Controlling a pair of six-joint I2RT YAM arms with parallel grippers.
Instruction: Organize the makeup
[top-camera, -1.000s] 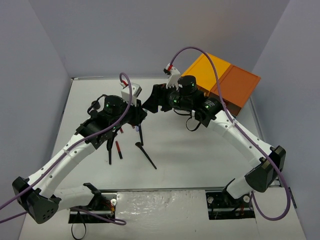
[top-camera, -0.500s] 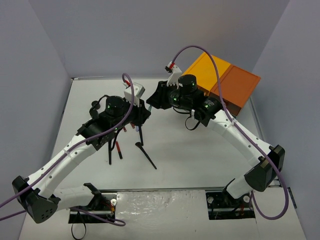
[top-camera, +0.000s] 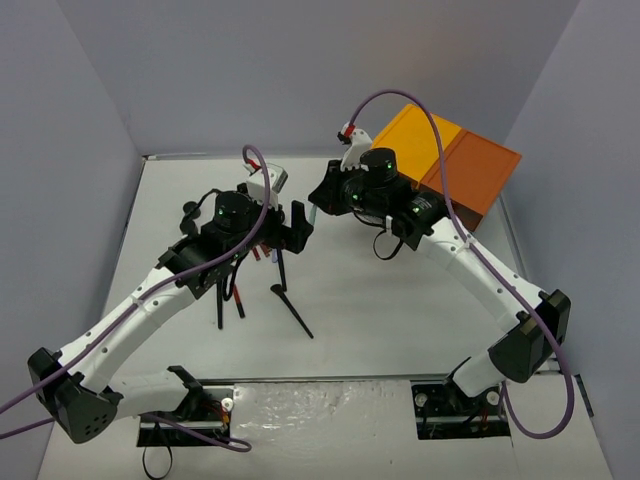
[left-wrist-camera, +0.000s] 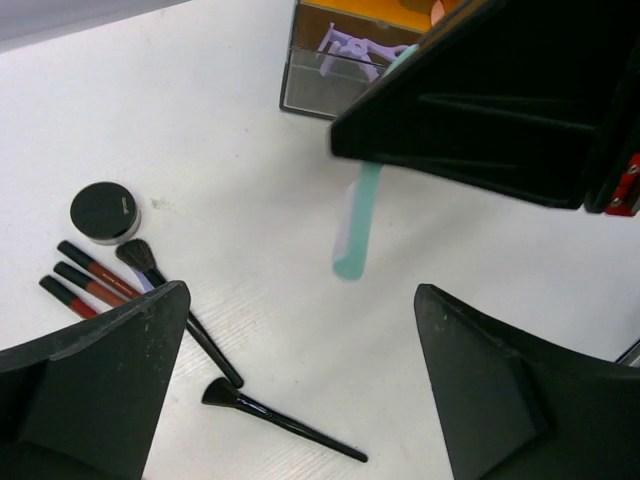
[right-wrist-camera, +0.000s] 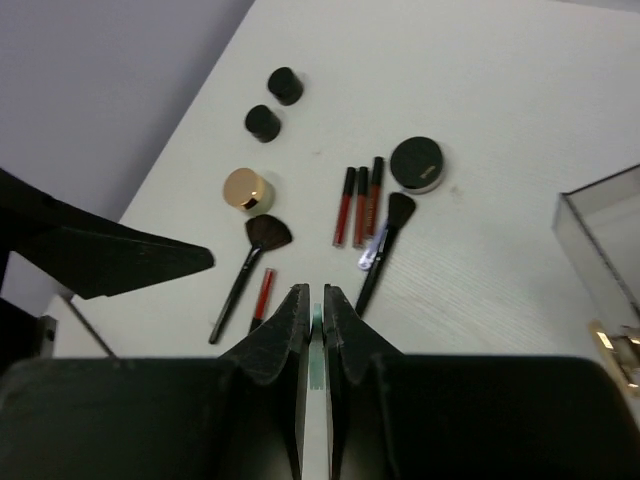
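Pinching a mint-green stick (left-wrist-camera: 355, 235) in mid-air above the table (top-camera: 400, 300), the right gripper (right-wrist-camera: 312, 300) is clamped tight, the left gripper (left-wrist-camera: 300, 345) gapes wide beside it, and brushes (right-wrist-camera: 250, 265), jars (right-wrist-camera: 263, 122), compact (right-wrist-camera: 245, 188) and red sticks (right-wrist-camera: 358, 205) lie loose, so most sorting looks undone.

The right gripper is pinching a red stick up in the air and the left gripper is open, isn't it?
Nearly. The stick pinched in the right gripper is mint green, not red; the left wrist view shows its colour plainly. The red sticks lie on the table. The left gripper is open, as you said.
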